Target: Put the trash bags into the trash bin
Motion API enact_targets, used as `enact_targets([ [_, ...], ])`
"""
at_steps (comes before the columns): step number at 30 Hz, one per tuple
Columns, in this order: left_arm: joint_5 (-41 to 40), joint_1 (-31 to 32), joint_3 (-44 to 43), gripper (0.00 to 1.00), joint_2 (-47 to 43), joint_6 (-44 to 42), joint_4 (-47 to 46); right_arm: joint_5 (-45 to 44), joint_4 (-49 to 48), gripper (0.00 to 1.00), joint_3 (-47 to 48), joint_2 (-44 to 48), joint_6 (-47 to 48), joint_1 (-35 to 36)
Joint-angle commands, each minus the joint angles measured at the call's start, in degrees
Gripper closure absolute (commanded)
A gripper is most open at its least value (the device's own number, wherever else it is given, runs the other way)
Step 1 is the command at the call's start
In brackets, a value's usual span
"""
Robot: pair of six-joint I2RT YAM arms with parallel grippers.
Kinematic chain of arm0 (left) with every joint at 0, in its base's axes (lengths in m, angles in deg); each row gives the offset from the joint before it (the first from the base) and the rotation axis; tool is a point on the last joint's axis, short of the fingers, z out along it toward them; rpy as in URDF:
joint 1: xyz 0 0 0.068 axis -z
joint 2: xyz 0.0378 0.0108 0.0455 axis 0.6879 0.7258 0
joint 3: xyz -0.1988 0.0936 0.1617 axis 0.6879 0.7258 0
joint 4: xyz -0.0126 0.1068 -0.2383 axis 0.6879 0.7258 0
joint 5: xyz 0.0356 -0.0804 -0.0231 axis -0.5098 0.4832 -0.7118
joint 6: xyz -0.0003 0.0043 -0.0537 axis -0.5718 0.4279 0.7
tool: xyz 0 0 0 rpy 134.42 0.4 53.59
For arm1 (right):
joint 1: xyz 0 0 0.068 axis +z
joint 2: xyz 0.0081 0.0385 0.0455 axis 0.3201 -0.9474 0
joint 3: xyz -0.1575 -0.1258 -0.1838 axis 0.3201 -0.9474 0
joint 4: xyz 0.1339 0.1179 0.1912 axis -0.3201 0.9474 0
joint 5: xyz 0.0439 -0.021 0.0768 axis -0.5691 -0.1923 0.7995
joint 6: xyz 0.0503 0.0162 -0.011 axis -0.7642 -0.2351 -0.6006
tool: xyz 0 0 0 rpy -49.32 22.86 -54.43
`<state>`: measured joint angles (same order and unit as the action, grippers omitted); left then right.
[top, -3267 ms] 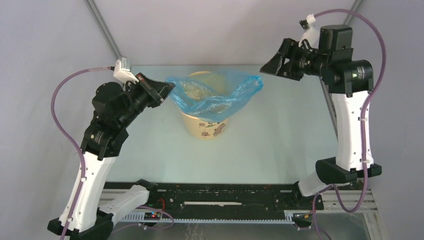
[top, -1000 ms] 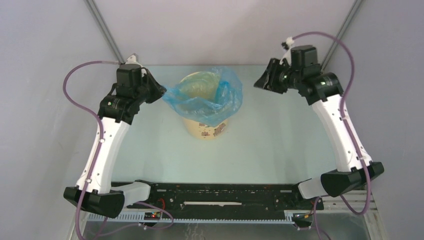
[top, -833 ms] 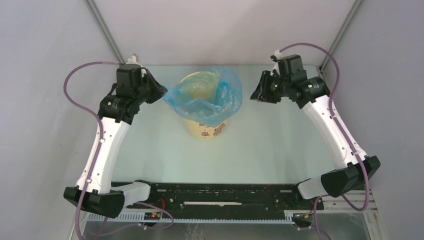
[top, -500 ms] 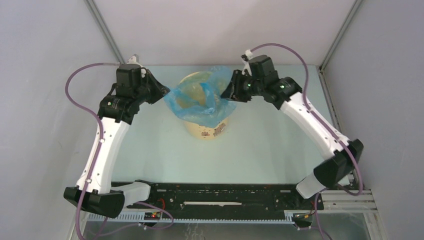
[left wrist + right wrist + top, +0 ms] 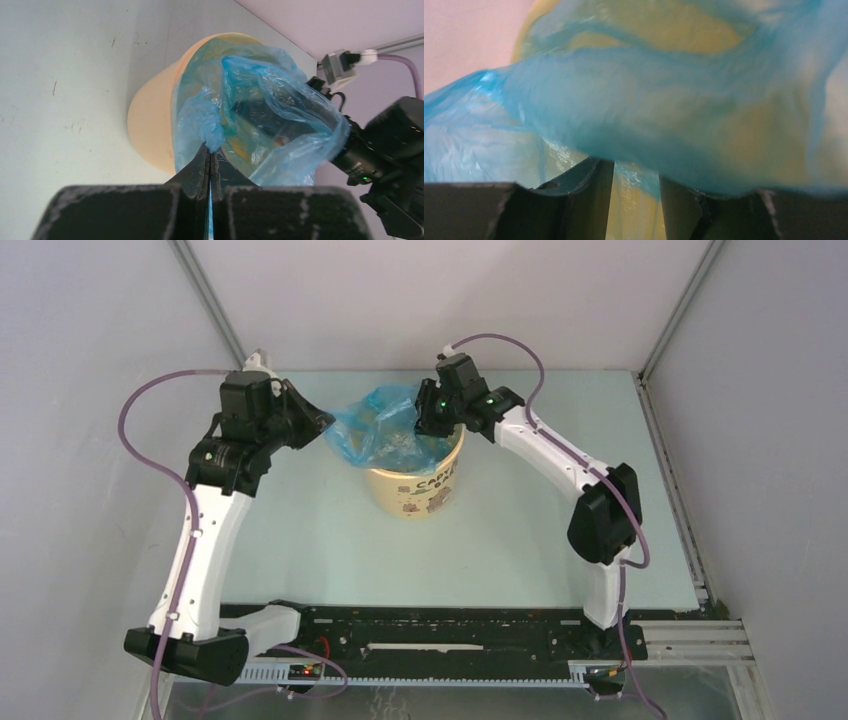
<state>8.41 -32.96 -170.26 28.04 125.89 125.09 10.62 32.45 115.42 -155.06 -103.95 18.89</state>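
- Trash bag [image 5: 383, 430]: the thin blue film is bunched over the mouth of the trash bin [image 5: 415, 490]. It spills past the rim on the side toward your left claw, while the near rim below your right claw shows bare.
- Left claw [image 5: 210, 150]: your fingers are pressed tight together with no gap. A twisted pinch of the bag's edge sits right at their tips.
- The bin's tan wall is just ahead of those tips and a little below them. The bin stands upright on the table [image 5: 300, 540].
- From that pinch the bag balloons away ahead of the left claw, across the bin's opening, toward your right wrist on the other side.
- Right claw [image 5: 636, 172]: your fingers stand apart with a plain gap between them, clamped on nothing.
- Blue film drapes across just ahead of and above both tips, with the bin's yellow showing through it. That wrist view is blurred, so you cannot tell whether either finger touches the film.
- In the top view the right claw points down at the bin's mouth with the bag directly before it. Your two claws face each other across the bag.
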Motion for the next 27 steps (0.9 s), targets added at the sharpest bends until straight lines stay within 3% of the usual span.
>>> enact_targets([
  [1, 0.72, -0.75, 0.67, 1.00, 0.48, -1.17, -2.86, -5.22, 2.95, 0.54, 5.18, -2.98, 5.35, 1.10],
  [7, 1.47, -0.75, 0.43, 1.00, 2.20, -2.01, -4.97, -1.79, 10.88, 0.52, 11.54, -1.98, 10.11, 1.11],
  [14, 4.07, -0.75, 0.55, 1.00, 3.09, 0.88, -6.39, -2.15, 26.57, 0.36, 23.06, 1.00, 11.76, -1.54],
  [18, 4.32, -0.94, 0.49, 1.00, 2.45, 2.64, -6.08, -4.16, 33.32, 0.31, 22.70, 5.43, 11.66, -5.00],
  [23, 5.44, -1.44, -0.25, 1.00, 2.30, 4.10, -5.08, 0.96, 33.41, 0.25, 23.25, 9.23, 6.86, -7.49],
  [27, 6.23, -1.54, -0.06, 1.00, 2.13, 4.67, -5.13, 6.18, 26.95, 0.12, 24.51, 9.17, 2.73, -5.16],
])
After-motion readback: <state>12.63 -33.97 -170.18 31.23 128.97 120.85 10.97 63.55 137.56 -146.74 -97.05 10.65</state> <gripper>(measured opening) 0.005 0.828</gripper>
